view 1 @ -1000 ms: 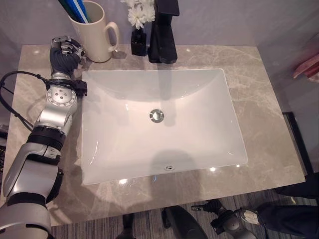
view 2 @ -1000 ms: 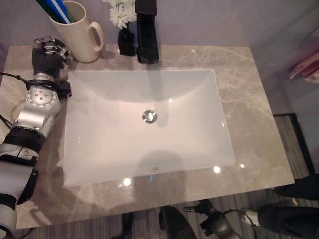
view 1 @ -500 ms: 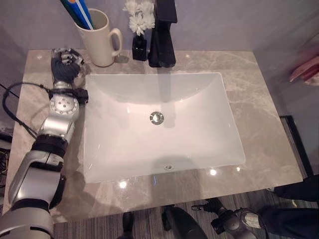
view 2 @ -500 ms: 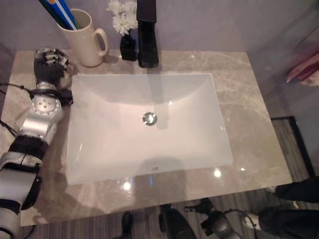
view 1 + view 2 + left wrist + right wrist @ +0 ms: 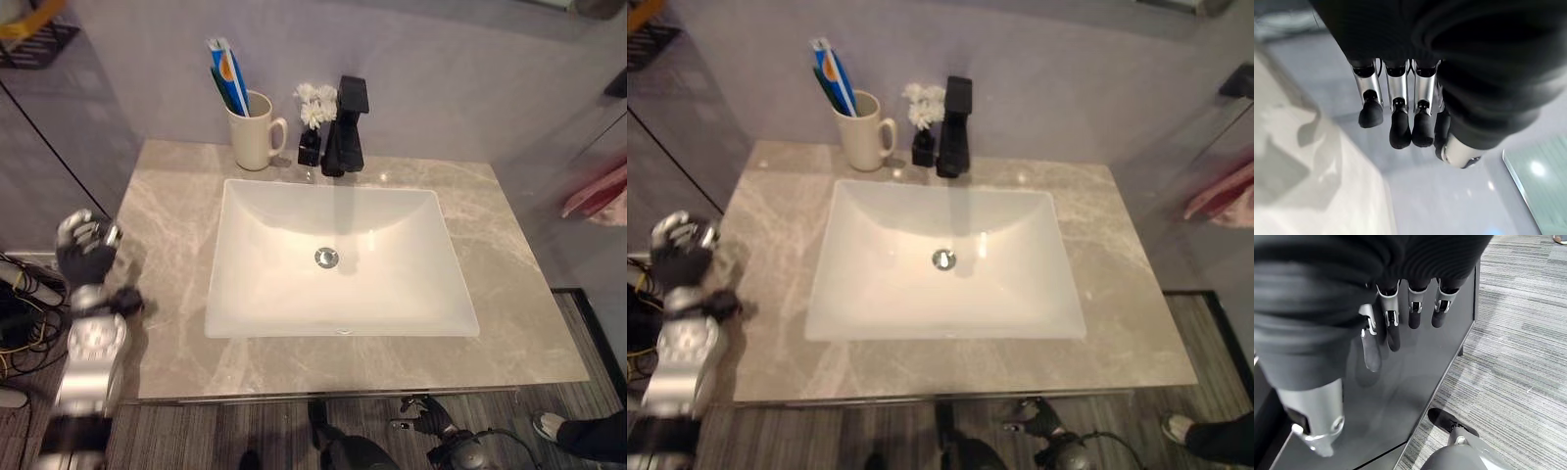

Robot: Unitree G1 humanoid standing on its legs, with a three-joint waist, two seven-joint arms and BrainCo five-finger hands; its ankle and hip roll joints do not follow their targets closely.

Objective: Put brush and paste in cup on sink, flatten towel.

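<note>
Left hand: curled into a loose fist, clamped on nothing, hanging off the left edge of the counter, clear of the stone and touching none of the things on it. From the wrist, fingers bent in together, dark tips bunched, nothing between them and the thumb.

Right hand: low at the side, over a dark panel and the striped floor; fingers relaxed and apart, empty.

Outward across the counter: white sink bare, drain uncovered. At the back left corner, cream cup upright, handle turned toward the faucet. Standing in the cup, leaning left: paste, a blue, white and orange tube, and beside it what looks like the brush, darker and half hidden behind the tube. Small vase of white flowers between cup and faucet.

Progress, as a judgement: first part done, with brush and paste both in the cup and the cup on the counter by the sink. Left to do: the towel. Possibly the pink cloth at the far right, well apart from both hands and past the counter's edge; too little of it visible to tell whether flat or bunched. Likely next: backing away from the counter, right hand nearer to the cloth.
</note>
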